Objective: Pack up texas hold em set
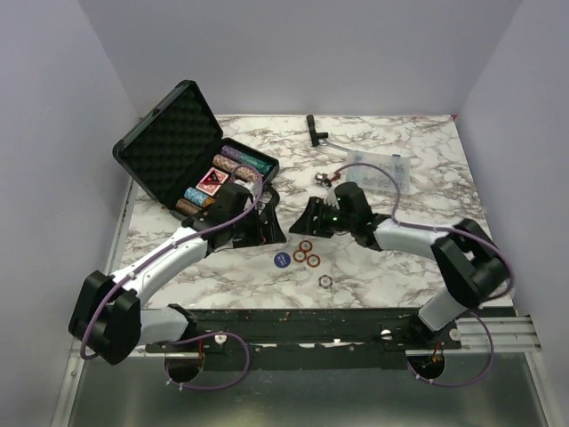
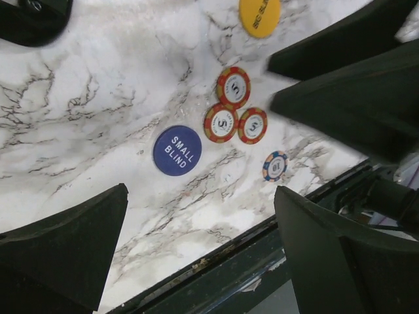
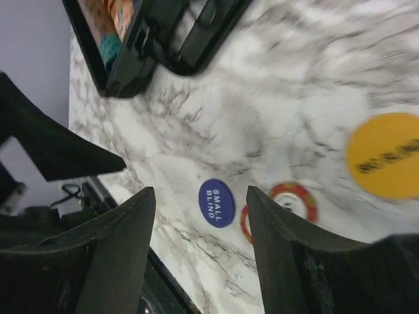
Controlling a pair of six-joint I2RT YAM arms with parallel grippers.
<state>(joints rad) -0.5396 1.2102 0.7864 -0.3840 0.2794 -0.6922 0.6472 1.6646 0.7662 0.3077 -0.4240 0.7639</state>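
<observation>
Blunt black fingers of the left claw (image 2: 201,193) gape wide, holding nothing, above the veined marble desk (image 2: 78,98). At far left in the overhead view, the hard black briefcase (image 1: 169,147) lies open, with egg-crate foam in its lid and striped chip rows (image 1: 236,165) in its base. Near both claws lie 1 glossy blue SMALL BLIND disc (image 2: 177,150), 3 red-and-orange chips (image 2: 226,122) touching, and 1 blue-edged chip (image 2: 275,165). Only the wrist views show the yellow disc (image 3: 386,156). The right claw (image 3: 201,196) is likewise spread and empty.

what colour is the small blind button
The button is blue with white lettering; left wrist view shows it best.
</observation>
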